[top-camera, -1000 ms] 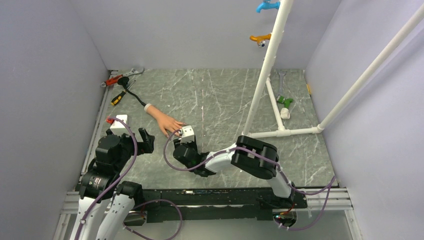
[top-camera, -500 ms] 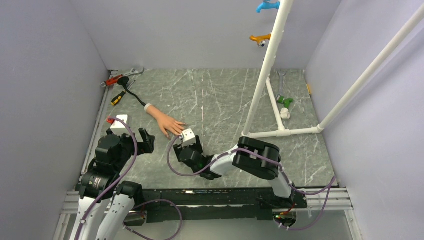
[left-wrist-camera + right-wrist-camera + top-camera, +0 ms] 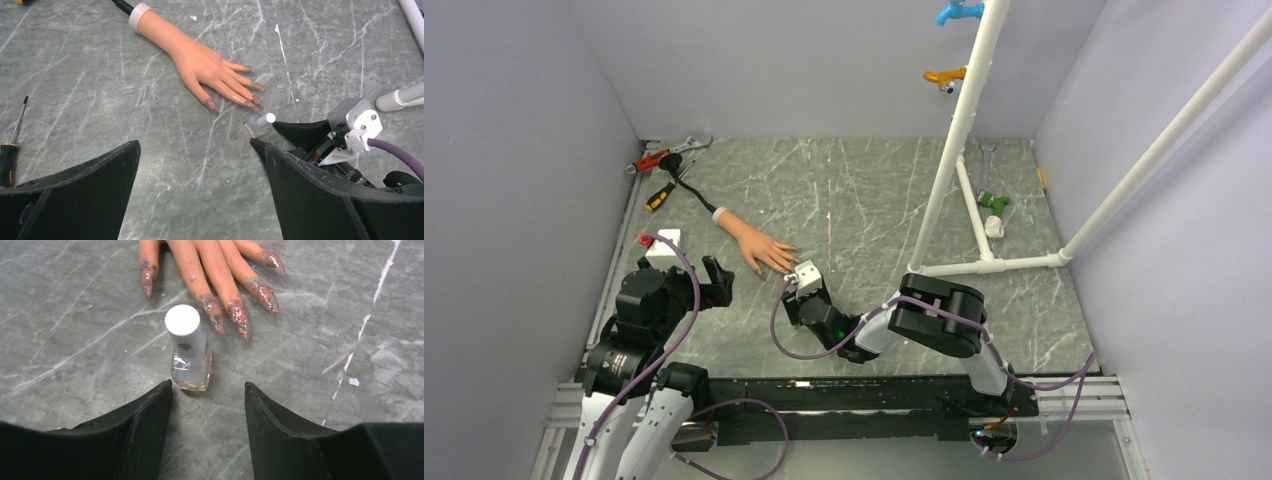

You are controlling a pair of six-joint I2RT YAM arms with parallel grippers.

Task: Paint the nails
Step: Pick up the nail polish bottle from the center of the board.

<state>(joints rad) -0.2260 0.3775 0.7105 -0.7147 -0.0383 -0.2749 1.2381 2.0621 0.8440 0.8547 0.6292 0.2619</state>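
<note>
The flesh-coloured mannequin hand (image 3: 752, 243) lies flat on the table, its white cuff toward the back left. Its glittery reddish-pink nails (image 3: 239, 315) point at my right gripper and also show in the left wrist view (image 3: 252, 87). A small clear bottle with a white cap (image 3: 190, 352) stands upright just in front of the fingertips; it also shows in the left wrist view (image 3: 259, 124). My right gripper (image 3: 208, 386) is open and empty, its tips just short of the bottle (image 3: 792, 292). My left gripper (image 3: 201, 147) is open and empty, left of the hand (image 3: 717, 280).
A screwdriver (image 3: 10, 150) lies near my left gripper. More screwdrivers (image 3: 662, 192) and a wrench (image 3: 686, 147) lie at the back left. A white pipe frame (image 3: 954, 150) stands at the right, with small items (image 3: 994, 205) at its foot.
My right gripper has barely moved and is still near the mannequin's fingertips. The left arm has not moved.
</note>
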